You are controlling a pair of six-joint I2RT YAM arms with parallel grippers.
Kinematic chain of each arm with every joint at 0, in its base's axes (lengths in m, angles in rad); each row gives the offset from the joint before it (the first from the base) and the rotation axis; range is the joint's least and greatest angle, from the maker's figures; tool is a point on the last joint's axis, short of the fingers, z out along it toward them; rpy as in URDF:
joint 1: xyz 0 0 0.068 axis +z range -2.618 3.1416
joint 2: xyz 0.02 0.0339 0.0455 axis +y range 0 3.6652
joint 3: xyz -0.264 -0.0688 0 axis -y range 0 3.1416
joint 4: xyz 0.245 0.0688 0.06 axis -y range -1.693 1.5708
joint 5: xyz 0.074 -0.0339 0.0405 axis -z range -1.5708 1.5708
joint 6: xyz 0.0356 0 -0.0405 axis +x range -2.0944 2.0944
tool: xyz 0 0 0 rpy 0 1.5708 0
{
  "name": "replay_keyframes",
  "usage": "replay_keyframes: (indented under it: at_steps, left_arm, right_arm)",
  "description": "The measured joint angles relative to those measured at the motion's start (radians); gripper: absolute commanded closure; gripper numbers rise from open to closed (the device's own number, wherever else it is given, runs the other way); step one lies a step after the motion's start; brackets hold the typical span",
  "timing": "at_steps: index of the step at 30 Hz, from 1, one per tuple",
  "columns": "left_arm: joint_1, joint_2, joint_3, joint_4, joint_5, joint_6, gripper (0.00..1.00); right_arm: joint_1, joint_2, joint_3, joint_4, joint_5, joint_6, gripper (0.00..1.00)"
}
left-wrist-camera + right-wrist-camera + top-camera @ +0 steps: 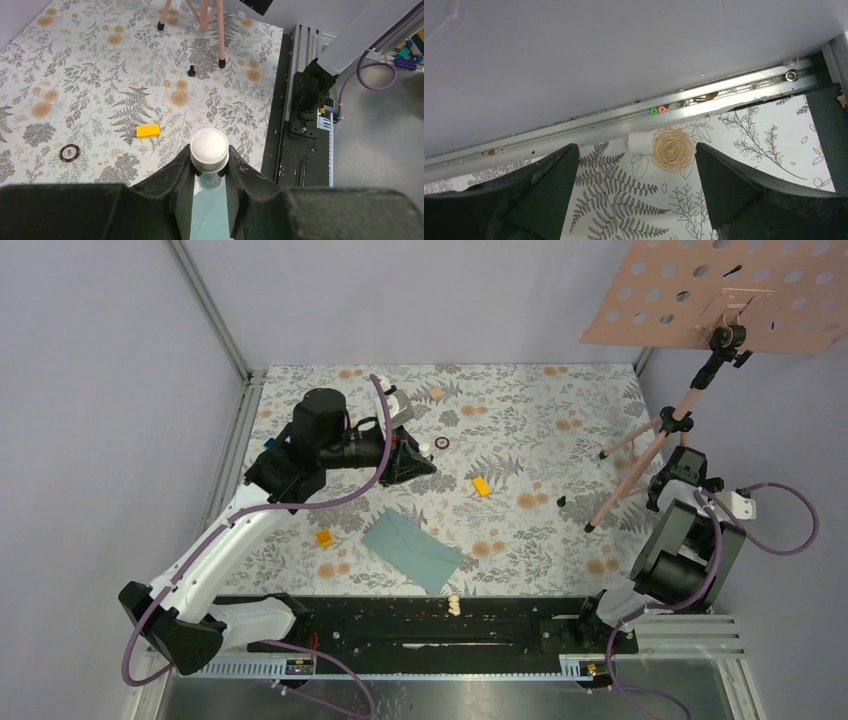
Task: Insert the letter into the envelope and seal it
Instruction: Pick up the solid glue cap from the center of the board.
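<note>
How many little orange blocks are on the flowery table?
2. One orange block lies just left of the envelope; a yellower block lies beyond it. Others may hide under the left arm.

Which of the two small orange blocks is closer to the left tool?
The yellow one right of the envelope; the darker orange one lies left of it.

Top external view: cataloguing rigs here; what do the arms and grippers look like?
Left arm: white links, black joint housings, purple cable alongside. Right arm: black housings, purple cable, white connector box. Left gripper and right gripper: matte black wedge-shaped fingers.
</note>
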Motion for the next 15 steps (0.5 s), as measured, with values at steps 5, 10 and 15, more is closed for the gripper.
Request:
replay_keyframes:
  at_steps: [5, 10, 15]
  left_arm:
    - [0.0, 0.01, 0.003, 0.0, 0.0, 0.0, 1.0]
    - [0.0, 0.029, 0.003, 0.0, 0.0, 0.0, 1.0]
    - [0.0, 0.042, 0.003, 0.0, 0.0, 0.0, 1.0]
  right_arm:
    - [0.0, 0.066, 0.126, -0.184, 0.029, 0.103, 0.07]
    - [0.0, 0.086, 0.166, -0.273, 0.034, 0.166, 0.06]
    - [-0.002, 0.086, 0.166, -0.301, 0.036, 0.166, 0.06]
